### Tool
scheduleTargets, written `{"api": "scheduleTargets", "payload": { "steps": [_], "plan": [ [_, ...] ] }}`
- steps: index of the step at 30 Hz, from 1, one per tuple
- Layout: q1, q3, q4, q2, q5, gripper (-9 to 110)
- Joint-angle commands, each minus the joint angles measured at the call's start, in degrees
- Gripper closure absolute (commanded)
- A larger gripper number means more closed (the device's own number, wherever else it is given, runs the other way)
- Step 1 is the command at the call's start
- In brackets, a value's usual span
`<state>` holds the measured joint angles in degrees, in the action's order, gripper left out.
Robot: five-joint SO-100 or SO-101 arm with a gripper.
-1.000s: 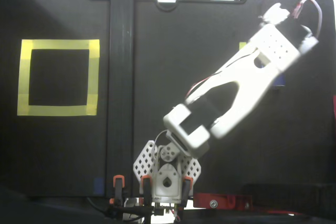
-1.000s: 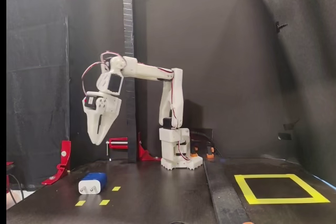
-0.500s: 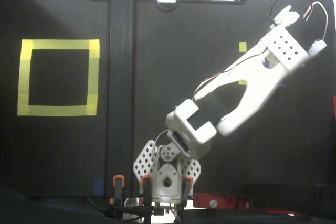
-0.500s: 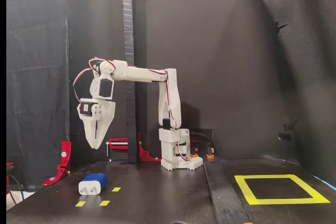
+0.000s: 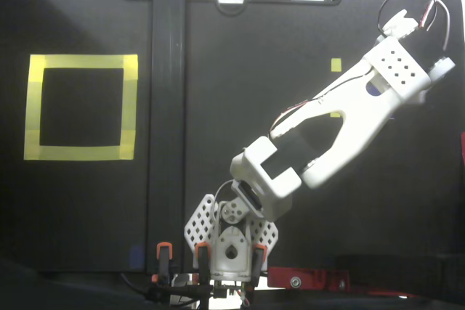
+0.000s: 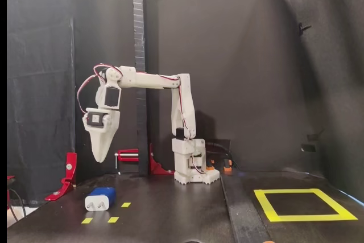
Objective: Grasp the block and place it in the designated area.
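Note:
In the side fixed view the dark-blue block lies flat on the black table at the lower left, its pale end with two prongs facing the camera. My gripper hangs above it, pointing straight down, a clear gap over the block. Its fingers form one closed wedge with nothing between them. In the top fixed view the white arm reaches to the upper right and hides both gripper and block. The designated area, a large yellow tape square, lies far left in that view and at the right in the side view.
A tall black post rises beside the arm base and a separate dark bar lies flat on the table. Red clamps stand behind the block. Small yellow tape marks sit around the block.
The arm has stretched further out over the block and the gripper has dropped a little. The wrist has rolled and the fingers now look like one wedge. The block has not moved.

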<state>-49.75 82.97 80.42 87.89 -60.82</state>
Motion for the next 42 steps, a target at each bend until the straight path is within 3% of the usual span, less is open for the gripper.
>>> {"api": "scheduleTargets", "payload": {
  "steps": [1,10,21,36,42],
  "plan": [
    [0.44,-2.64,-0.79,0.18,-11.51,101],
    [0.7,-2.37,1.67,-1.32,-51.77,101],
    [0.62,-2.37,3.87,-2.02,-79.1,101],
    [0.7,-2.46,1.67,-1.85,-84.2,98],
    [-0.44,-2.46,0.62,-1.85,-85.25,75]
  ]
}}
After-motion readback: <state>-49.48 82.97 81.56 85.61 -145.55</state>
